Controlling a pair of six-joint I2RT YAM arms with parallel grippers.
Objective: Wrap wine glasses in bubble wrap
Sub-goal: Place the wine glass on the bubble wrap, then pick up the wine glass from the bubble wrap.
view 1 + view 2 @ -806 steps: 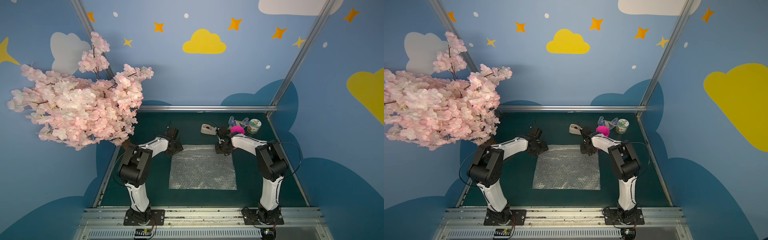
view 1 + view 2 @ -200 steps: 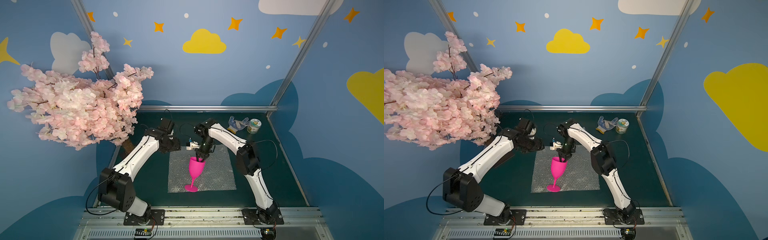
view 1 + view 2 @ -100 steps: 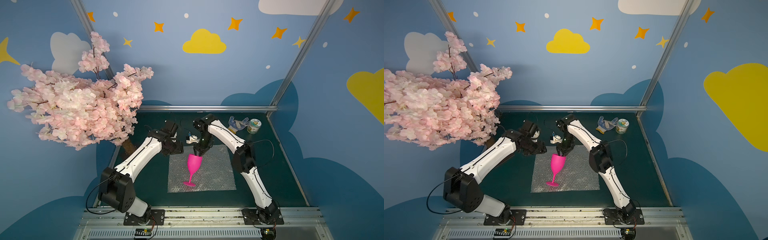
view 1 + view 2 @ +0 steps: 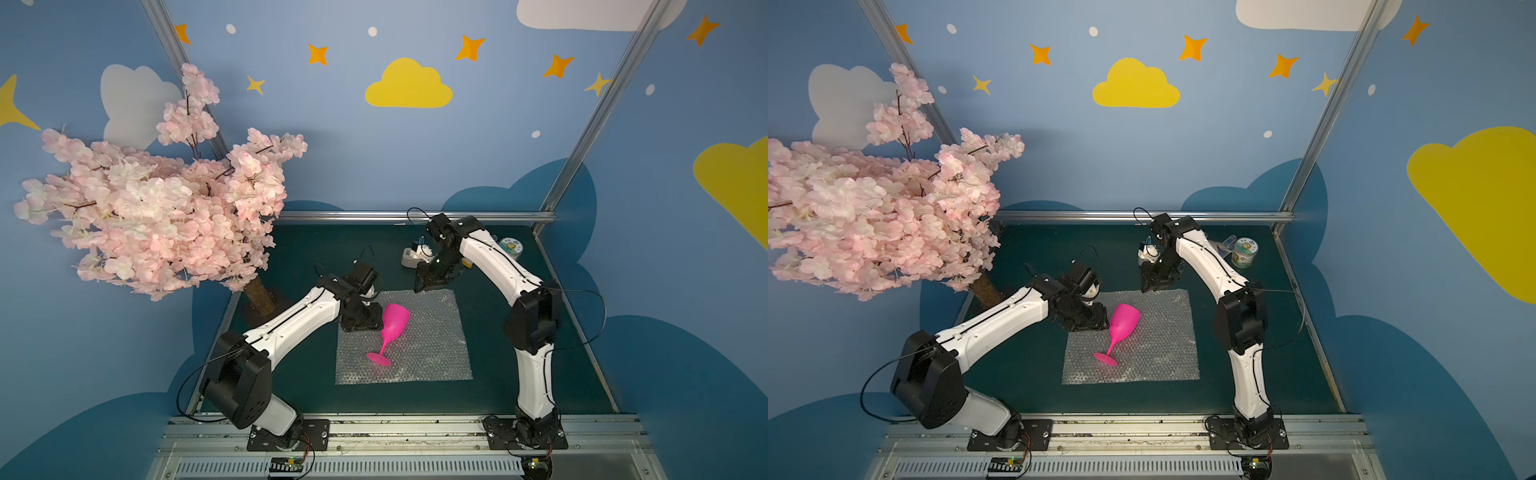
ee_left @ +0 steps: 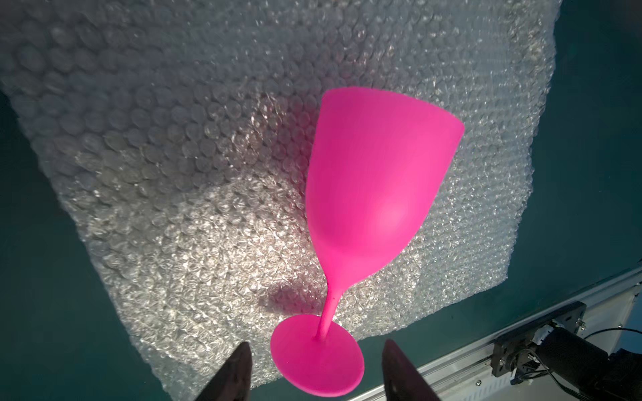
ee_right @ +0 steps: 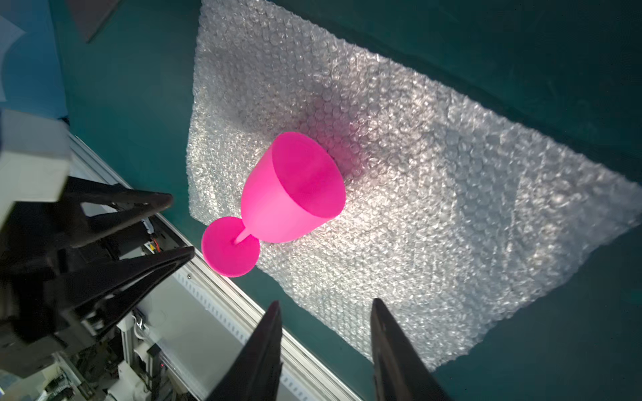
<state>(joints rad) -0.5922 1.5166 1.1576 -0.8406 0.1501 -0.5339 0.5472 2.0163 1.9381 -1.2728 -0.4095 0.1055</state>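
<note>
Showing pink goblet (image 4: 392, 322) loose over the bubble wrap (image 4: 432, 345), neither hand holding it.

Wrap lies flat on the green bench (image 4: 316, 257), centre-low in both top views. Goblet is over the sheet's left half, tilted, with the bowl up and right of its round foot. Can't tell if the foot sits flat on the sheet. Left hand (image 5: 315, 347) hangs just left of the bowl in both top views, fingers (image 5: 239, 368) spread wide and gripping nothing. The right wrist view shows a clear gap between them and the goblet. Right hand (image 6: 326, 302) hovers at the sheet's upper edge, well apart from the goblet, jaws part open and empty. Beige tape dispenser (image 4: 409, 257) sits just above it in the frame. Green-and-white can (image 4: 1244, 251) stands in the bench's upper-right corner.
</note>
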